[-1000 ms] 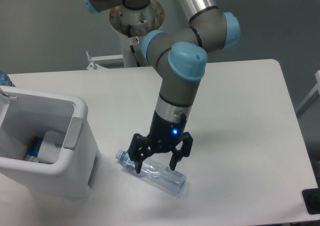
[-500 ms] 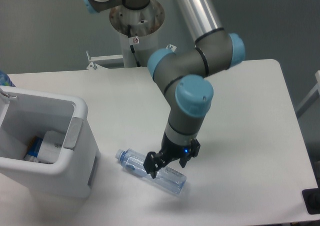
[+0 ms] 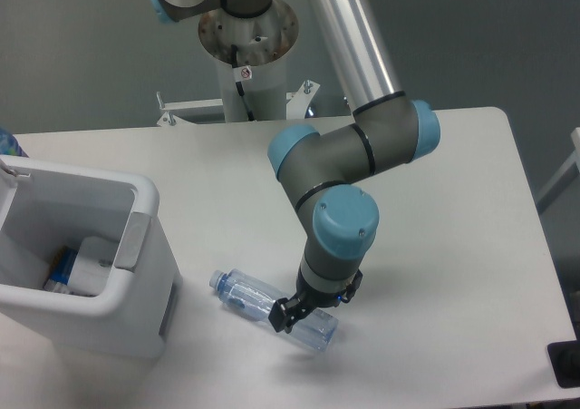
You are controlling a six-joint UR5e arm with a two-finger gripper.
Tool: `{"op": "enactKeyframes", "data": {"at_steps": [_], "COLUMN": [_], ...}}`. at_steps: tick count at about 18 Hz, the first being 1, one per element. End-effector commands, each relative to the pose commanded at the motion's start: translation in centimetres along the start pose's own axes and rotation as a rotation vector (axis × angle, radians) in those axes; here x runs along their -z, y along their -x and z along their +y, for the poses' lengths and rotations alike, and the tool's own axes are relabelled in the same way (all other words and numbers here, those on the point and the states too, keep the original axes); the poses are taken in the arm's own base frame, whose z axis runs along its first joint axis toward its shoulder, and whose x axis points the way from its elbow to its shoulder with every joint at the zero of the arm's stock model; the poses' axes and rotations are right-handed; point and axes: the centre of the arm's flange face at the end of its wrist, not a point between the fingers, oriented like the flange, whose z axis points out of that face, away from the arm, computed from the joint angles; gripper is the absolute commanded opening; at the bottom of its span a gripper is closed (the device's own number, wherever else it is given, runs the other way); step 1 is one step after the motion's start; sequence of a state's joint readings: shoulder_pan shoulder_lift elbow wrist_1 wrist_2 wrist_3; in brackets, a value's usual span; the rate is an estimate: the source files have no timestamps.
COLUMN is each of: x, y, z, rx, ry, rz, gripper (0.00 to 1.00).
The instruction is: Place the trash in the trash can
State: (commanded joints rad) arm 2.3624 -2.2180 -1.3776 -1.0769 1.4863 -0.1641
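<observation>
Lower now than a second ago, the black two-finger claw (image 3: 292, 314) is still above the clear bluish plastic water bottle (image 3: 272, 309). Its fingers are open and not yet at the bottle's sides. The bottle lies on its side on the white tabletop (image 3: 435, 200), cap end left of the claw. Well left of the claw stands the large white rectangular plastic bin (image 3: 136, 273), a small white paper carton (image 3: 91, 262) inside.
</observation>
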Motion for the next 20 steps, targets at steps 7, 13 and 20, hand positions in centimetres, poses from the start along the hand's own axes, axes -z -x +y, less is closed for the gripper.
{"op": "enactKeyframes", "data": {"at_steps": [7, 13, 20], "x": [-2.1, -3.7, -3.8], "y": [-0.1, -0.4, -0.7], "z": [-0.3, -0.9, -2.3], "rx": [0.018, 0.027, 0.091], "ry": [0.014, 0.011, -0.011], "rz": [-0.035, -0.116, -0.110], "gripper": [1.00, 1.00, 0.74]}}
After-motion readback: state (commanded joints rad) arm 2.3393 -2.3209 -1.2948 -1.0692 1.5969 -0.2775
